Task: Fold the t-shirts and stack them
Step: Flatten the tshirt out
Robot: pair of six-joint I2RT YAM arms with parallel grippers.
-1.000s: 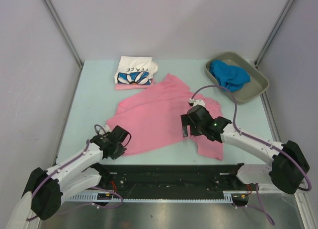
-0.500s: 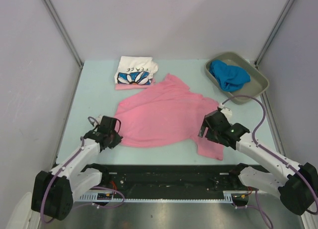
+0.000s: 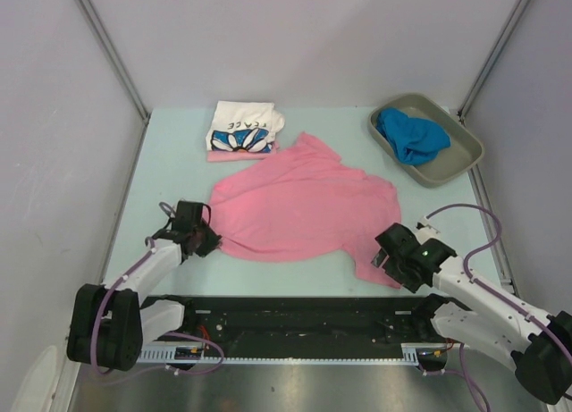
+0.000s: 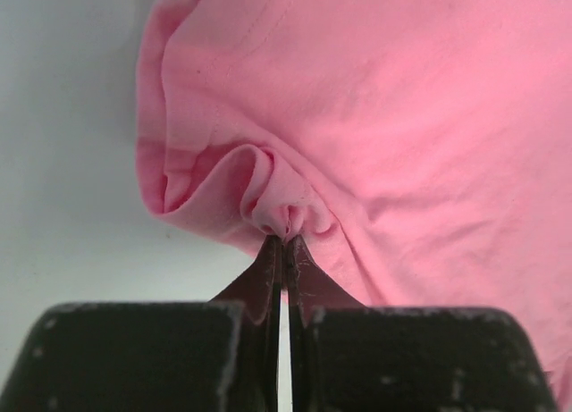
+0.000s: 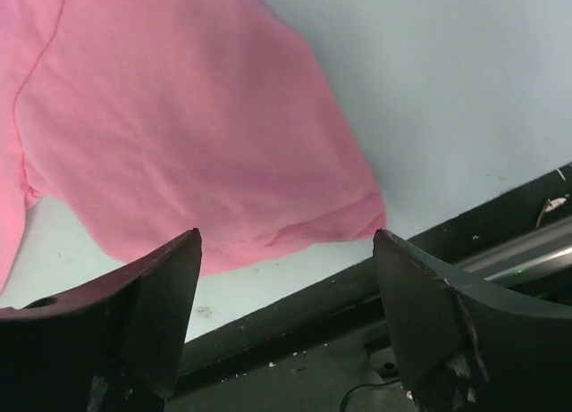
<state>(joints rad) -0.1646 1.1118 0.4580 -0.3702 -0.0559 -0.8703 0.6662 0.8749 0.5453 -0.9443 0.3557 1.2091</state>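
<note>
A plain pink t-shirt (image 3: 299, 206) lies spread out in the middle of the table. My left gripper (image 3: 204, 239) is shut on a bunched fold of its near-left corner (image 4: 268, 193). My right gripper (image 3: 386, 262) is open and empty, just above the shirt's near-right sleeve (image 5: 206, 135) by the table's front edge. A folded white t-shirt with flower print (image 3: 243, 128) lies at the back left on top of another pink shirt (image 3: 234, 155). A bright blue t-shirt (image 3: 409, 135) lies crumpled in the tray.
The grey-olive tray (image 3: 454, 157) stands at the back right. The black rail (image 3: 304, 314) runs along the table's front edge, also in the right wrist view (image 5: 295, 340). Metal posts rise at the back corners.
My left gripper has drawn the shirt's near-left corner back, flattening that edge. My right gripper has moved down over the shirt toward the near right, open.
</note>
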